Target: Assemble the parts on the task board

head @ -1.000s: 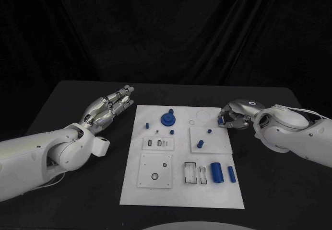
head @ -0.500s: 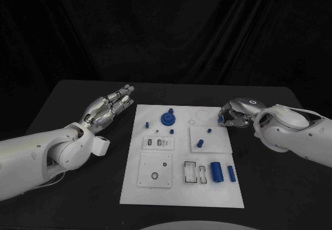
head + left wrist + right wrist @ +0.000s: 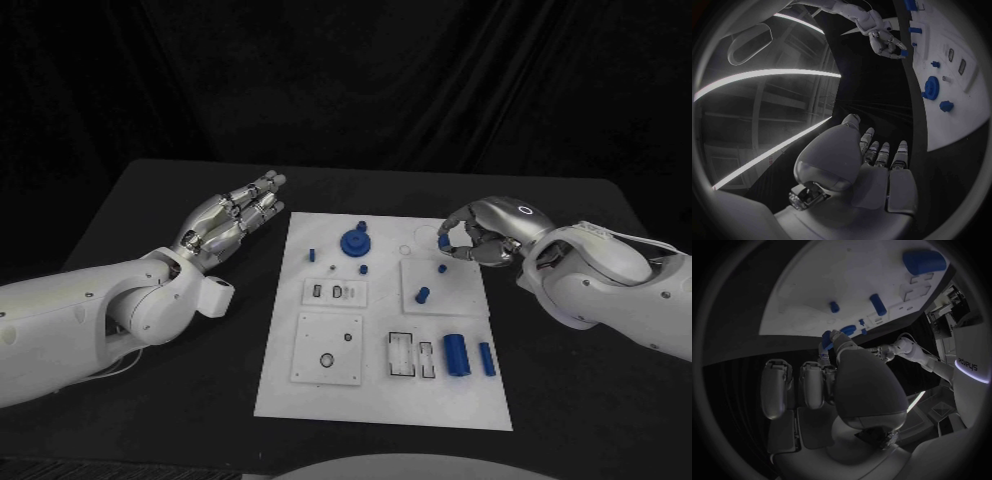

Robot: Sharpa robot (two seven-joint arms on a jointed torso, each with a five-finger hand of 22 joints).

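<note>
The white task board (image 3: pixel 325 400) lies mid-table. On it are a blue gear (image 3: pixel 353 243), small blue pegs (image 3: pixel 421 294) and two blue cylinders (image 3: pixel 456 354) near the right edge. My right hand (image 3: pixel 483 235) hovers over the board's far right corner and pinches a small blue piece (image 3: pixel 444 243) between thumb and a finger. The right wrist view shows that piece (image 3: pixel 827 340) at the fingertips of the right hand (image 3: pixel 839 380), above the board (image 3: pixel 817 285). My left hand (image 3: pixel 231 222) is open with fingers stretched out, just off the board's far left corner, and the left hand (image 3: pixel 873 155) touches nothing.
Square inset plates with slots and holes (image 3: pixel 327 357) cover the board's near half. The black table (image 3: pixel 159 200) surrounds the board, bare on both sides. A black curtain hangs behind the table. The left wrist view shows the right hand (image 3: pixel 886 42) across the board (image 3: pixel 967 105).
My right hand has edged inward over the board's far right corner with the blue piece pinched in it. The left hand has held still. The head view has shifted slightly.
</note>
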